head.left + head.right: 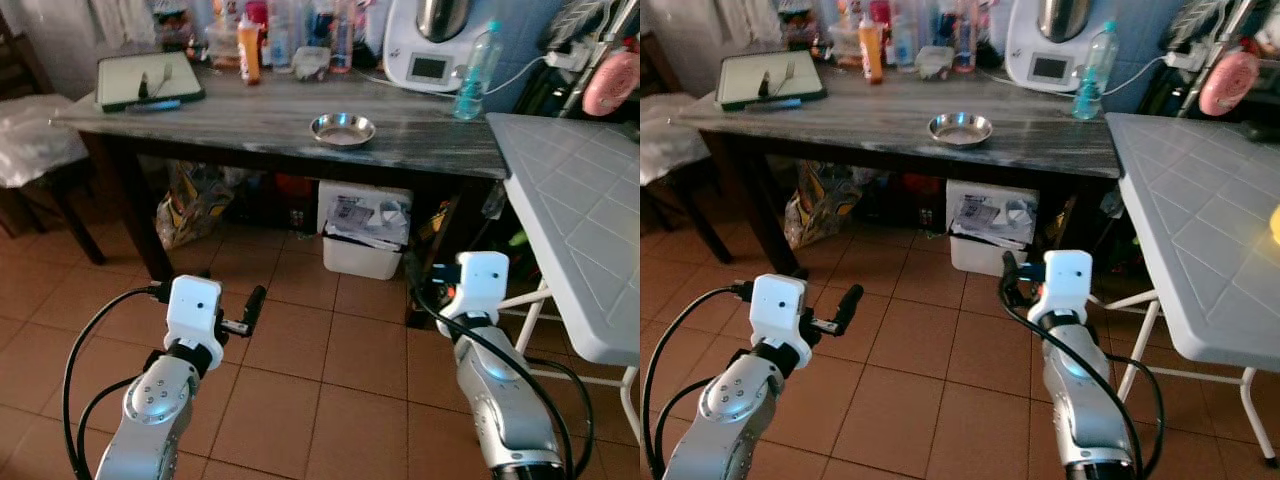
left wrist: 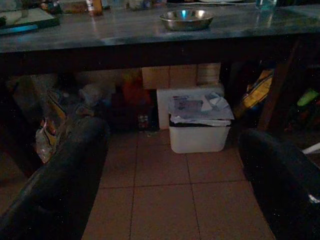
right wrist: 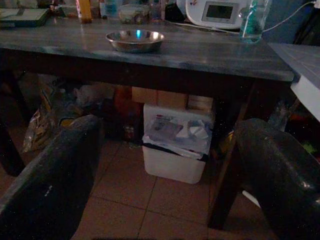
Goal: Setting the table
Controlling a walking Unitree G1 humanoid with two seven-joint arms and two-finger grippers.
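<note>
Round shiny steel bowl (image 1: 342, 129) near the front edge of the dark grey-streaked wooden table (image 1: 250, 125), toward its right end. Left gripper (image 2: 175, 175) and right gripper (image 3: 167, 170) just above table-top height in front of the table, fingers spread apart, apparently holding nothing in the dim wrist views.

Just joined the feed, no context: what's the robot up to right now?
Nothing is being handled yet. The robot stands on the tile floor facing a dark table with a metal bowl near its front edge. The left tool and right tool are both held just above table-top height in front of the table, open and empty. A white folding table stands to the robot's right, and a white bin sits under the dark table.
</note>
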